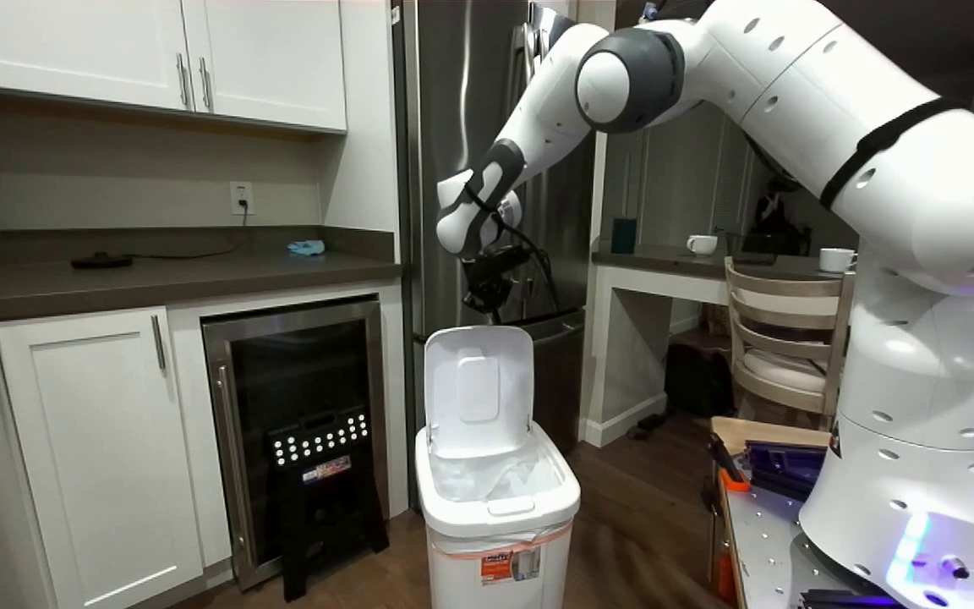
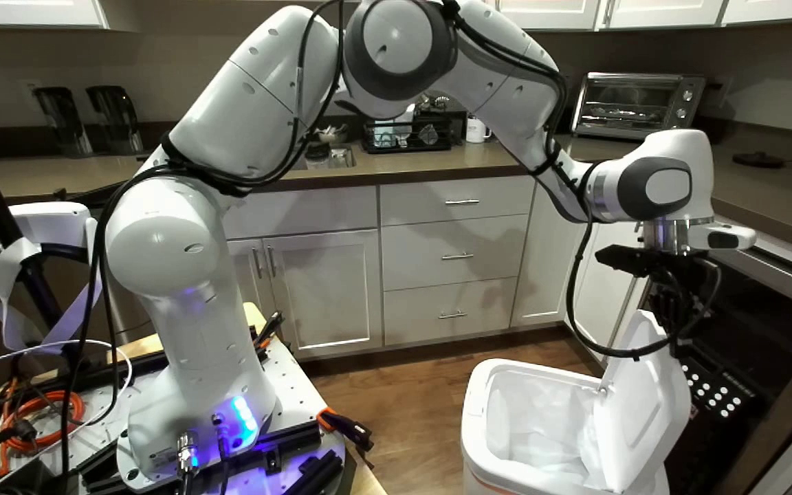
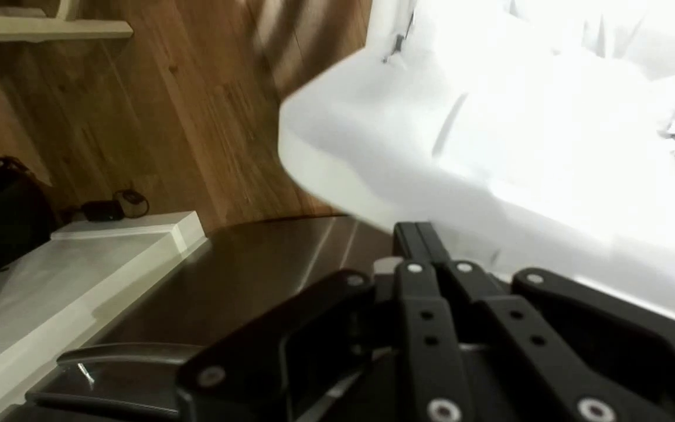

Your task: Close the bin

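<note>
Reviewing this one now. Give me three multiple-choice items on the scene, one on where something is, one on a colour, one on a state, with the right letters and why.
1. Where is the toaster oven relative to the counter?
A) underneath it
B) on top of it
C) hung above it

2. What colour is the cloth lying on the counter?
A) red
B) yellow
C) blue

3. In what state is the lid of the trash bin?
A) raised open
B) closed flat
C) taken off

Right letters:
1 B: an exterior view shows it standing on the counter's surface.
2 C: it shows light blue in an exterior view.
3 A: in both exterior views it stands raised yet attached, exposing the white liner inside.
</note>
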